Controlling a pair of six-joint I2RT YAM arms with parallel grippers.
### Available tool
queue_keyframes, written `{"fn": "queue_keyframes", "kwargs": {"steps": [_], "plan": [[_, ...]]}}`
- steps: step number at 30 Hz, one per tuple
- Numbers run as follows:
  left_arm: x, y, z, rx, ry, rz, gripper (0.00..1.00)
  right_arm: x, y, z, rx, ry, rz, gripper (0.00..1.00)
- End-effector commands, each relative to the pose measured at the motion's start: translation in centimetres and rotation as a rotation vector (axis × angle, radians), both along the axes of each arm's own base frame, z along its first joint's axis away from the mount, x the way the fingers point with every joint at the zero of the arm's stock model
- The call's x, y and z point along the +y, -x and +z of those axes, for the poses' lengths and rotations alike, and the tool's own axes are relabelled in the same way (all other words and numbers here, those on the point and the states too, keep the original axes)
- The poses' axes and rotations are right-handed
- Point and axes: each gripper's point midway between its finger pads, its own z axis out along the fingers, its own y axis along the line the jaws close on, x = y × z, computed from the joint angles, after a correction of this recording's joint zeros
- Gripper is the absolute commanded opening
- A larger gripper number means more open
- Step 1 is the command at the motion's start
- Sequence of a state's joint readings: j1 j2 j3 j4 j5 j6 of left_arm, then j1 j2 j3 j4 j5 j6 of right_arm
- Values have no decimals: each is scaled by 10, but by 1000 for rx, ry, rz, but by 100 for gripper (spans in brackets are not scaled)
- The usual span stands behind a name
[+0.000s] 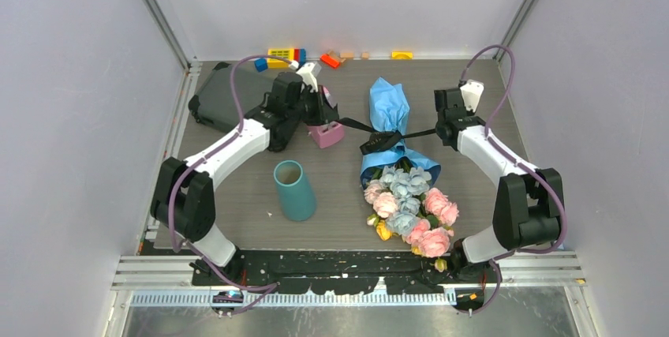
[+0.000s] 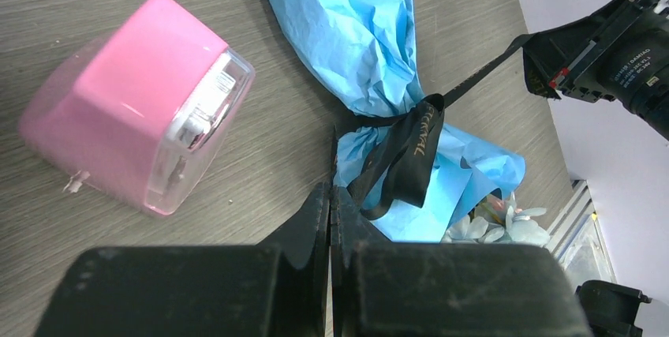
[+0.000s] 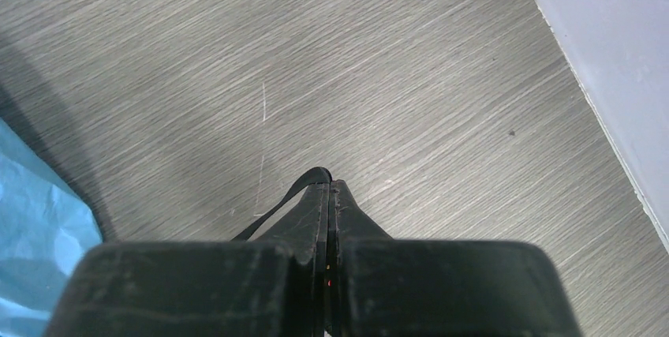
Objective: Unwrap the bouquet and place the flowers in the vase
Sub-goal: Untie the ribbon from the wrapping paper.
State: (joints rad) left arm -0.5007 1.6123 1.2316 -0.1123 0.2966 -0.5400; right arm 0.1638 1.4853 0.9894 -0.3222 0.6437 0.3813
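On our grey bench [image 1: 237, 195] the bouquet [image 1: 390, 108] lies near centre, with its blue wrap toward 12 o'clock and its flowers [image 1: 410, 203] toward 6. The teal vase [image 1: 294, 191] stands at its 8 o'clock and the pink metronome [image 1: 327, 133] at its 9. Our left hand [image 2: 330, 195] and right hand [image 3: 327, 187] each pinch one end of the black ribbon [image 1: 379, 141].

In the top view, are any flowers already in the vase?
No. The vase stands with an empty mouth, and the flowers lie apart from it, stems inside the blue wrap.
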Motion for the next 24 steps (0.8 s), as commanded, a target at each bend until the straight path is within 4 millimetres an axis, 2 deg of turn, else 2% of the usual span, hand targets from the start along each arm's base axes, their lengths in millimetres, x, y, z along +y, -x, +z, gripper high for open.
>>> {"fn": "queue_keyframes", "kwargs": {"steps": [1,24], "plan": [[11,3,22,-58,15,-4,0,-16,-2,24,-89,-8,-67,0],[71,5,8,-9,-7,112,0,-54,19,12,-80,-36,-184,0]]}}
